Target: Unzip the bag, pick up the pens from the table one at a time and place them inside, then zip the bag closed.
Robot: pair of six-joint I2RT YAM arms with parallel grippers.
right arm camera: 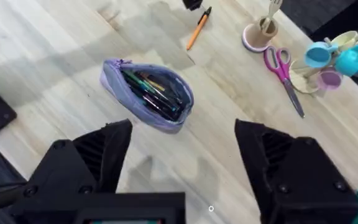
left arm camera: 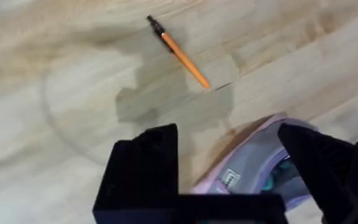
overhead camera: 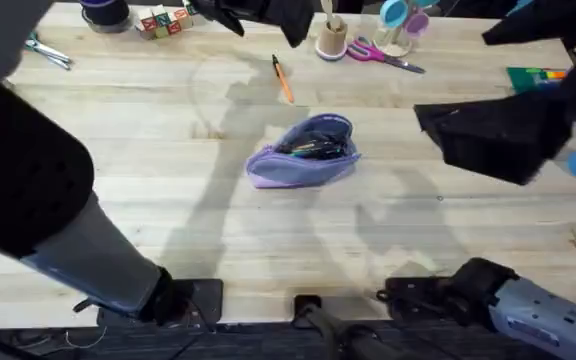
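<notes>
Black blocky fingers [right arm camera: 272, 168] (both arms); grey arm links, black joints.

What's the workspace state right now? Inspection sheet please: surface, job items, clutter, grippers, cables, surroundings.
Surface: table, pale wood planks, faint ring mark left of the orange pen.
Job items: bag unzipped, mouth open, pens already inside; orange pen lying loose on the table beyond the bag, apart from it.
Clutter: pink-handled scissors, small cup with sticks, mug tree with blue cups, letter blocks, all along the far edge.
Grippers: left gripper open, empty, above the table beyond the bag; right gripper open, empty.
Cables: nothing clearly seen on the table.
Surroundings: dark floor past the table's edges.
</notes>
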